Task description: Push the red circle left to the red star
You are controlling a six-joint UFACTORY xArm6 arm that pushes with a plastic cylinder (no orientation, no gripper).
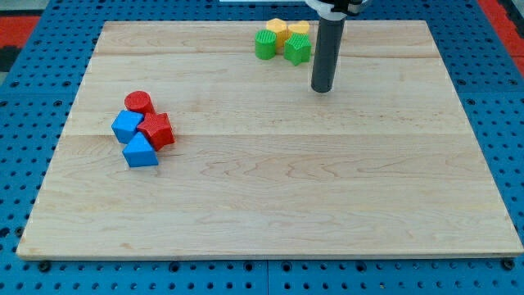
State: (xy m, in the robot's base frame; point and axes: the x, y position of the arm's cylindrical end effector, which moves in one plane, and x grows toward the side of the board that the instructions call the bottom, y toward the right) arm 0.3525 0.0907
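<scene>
The red circle (139, 102) lies at the view's left on the wooden board (270, 197). It touches the upper left of the red star (156, 129), which sits just below and to its right. My tip (322, 89) is far off at the view's upper middle, well to the right of both red blocks. It stands just below and right of the green and yellow cluster and touches no block.
A blue block (126, 126) and a blue triangle (140, 152) press against the red star's left and lower left. At the view's top sit a green circle (265, 44), a green block (297, 49) and two yellow blocks (278, 30) (299, 30).
</scene>
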